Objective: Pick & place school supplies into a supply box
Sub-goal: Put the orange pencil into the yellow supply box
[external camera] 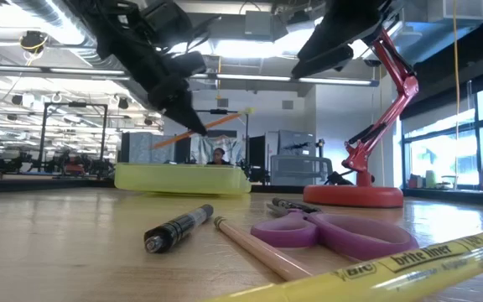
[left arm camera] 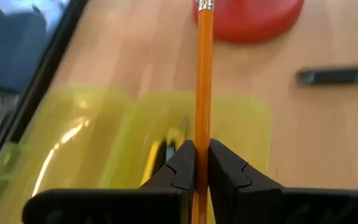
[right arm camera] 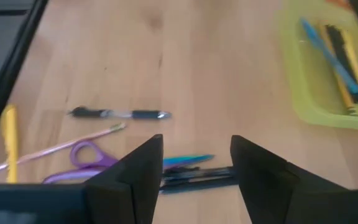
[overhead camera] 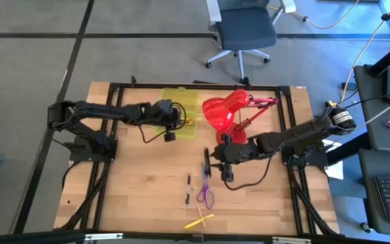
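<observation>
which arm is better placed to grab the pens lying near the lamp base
The right. Its open right gripper hangs directly above the dark pens and the scissors' blades on the table. The left gripper is busy, shut on an orange pencil over the supply box.

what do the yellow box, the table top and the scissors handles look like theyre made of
Supply box: looks like translucent yellow-green plastic, glossy; the wood shows through its walls and it catches glare.
Table top: appears to be wood, butcher-block style; pale strips with grain, smooth low-sheen finish.
Scissors handles: probably moulded plastic, solid purple, smooth rounded loops. The blades look like metal.
</observation>
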`<state>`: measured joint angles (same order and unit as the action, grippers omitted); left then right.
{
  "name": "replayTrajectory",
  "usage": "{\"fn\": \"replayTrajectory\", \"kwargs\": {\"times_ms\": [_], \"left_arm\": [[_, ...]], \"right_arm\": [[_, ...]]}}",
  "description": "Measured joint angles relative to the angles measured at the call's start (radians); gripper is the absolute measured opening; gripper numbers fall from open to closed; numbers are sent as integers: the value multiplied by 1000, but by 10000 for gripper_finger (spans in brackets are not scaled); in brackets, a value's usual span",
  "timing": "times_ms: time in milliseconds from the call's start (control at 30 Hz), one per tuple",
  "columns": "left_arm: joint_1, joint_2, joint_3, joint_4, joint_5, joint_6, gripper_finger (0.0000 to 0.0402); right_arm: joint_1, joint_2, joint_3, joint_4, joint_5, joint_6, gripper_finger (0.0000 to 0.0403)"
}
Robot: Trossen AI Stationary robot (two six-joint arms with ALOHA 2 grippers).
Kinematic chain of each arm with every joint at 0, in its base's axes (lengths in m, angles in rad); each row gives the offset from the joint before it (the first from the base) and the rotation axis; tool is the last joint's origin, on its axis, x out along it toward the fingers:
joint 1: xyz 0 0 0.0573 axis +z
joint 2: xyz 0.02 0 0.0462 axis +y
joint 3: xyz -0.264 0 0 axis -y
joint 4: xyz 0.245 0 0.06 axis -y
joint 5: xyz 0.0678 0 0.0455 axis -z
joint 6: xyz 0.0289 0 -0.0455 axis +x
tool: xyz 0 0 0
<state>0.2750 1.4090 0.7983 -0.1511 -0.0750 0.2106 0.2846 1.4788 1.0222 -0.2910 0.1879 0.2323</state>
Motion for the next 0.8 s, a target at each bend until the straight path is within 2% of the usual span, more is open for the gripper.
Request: {"fn": "replayTrajectory", "kwargs": {"times_ms": [133, 400, 800], "left_arm": [[57, 0, 5, -58, -6, 26, 16], [135, 46, 6, -60, 119, -1, 16], [143, 175, 7, -63, 113, -62, 16]], "right_arm": [[9, 0, 0, -14, 0, 1, 191], [8, 0, 0, -20, 2, 9, 191], [8, 0, 0, -33, 3, 25, 191]]}}
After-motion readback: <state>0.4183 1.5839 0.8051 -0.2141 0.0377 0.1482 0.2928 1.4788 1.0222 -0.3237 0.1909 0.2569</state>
